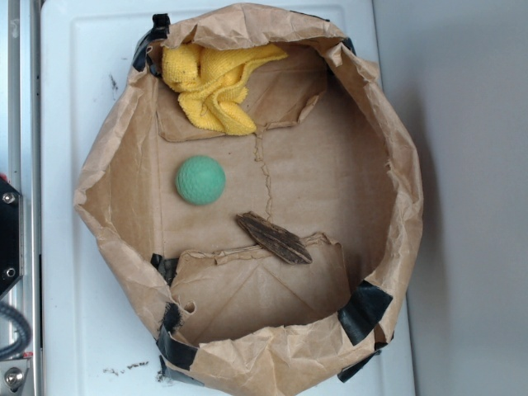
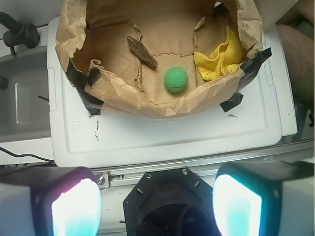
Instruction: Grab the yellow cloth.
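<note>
Exterior: paper bag on white lid, rim rolled down. Inside: yellow cloth bunched in top-left corner, green ball mid, bark lower-mid, all apart.

Wrist: gripper nearest cam, fingers spread wide, empty, outside bag. Cloth at bag's right wall, partly hidden by rim.

Yellow cloth: bright terry rag, crumpled in folds, lying in the paper bag's taped corner, against its wall.
</note>
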Controlling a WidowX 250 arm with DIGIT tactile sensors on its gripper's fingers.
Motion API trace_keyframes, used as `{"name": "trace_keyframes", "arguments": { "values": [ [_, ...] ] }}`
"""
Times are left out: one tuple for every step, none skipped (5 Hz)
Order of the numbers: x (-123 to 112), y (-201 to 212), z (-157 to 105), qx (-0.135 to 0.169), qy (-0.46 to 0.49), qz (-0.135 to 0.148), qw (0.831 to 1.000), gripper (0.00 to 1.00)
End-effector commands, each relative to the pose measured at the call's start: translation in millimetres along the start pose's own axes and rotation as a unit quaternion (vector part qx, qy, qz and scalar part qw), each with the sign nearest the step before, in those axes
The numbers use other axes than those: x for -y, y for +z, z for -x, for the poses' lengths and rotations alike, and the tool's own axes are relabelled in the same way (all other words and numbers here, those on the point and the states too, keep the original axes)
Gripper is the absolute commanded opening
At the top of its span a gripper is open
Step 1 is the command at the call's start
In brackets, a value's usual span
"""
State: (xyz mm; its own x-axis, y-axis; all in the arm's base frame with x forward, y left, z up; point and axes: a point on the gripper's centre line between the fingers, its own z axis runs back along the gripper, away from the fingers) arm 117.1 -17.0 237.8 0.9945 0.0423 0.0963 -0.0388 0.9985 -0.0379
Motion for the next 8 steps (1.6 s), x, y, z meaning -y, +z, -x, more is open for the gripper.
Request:
{"name": "trace_keyframes", "arguments": {
  "values": [
    [0, 0, 0, 0.000, 0.000, 0.000, 1.000, 1.00],
    [11, -8, -10, -0.011, 0.018, 0.012, 1.000, 1.00],
    [7, -27, -44, -0.031, 0.058, 0.005, 0.998, 1.00],
    [-1, -25, -81, -0.029, 0.087, 0.024, 0.996, 1.00],
    [-1, -25, -81, -0.029, 0.087, 0.024, 0.996, 1.00],
    [-1, -25, -81, -0.029, 0.087, 0.024, 0.996, 1.00],
    [-1, -25, -81, -0.029, 0.087, 0.024, 0.996, 1.00],
    [-27, -70, -118, -0.031, 0.148, 0.012, 0.988, 1.00]
  ]
}}
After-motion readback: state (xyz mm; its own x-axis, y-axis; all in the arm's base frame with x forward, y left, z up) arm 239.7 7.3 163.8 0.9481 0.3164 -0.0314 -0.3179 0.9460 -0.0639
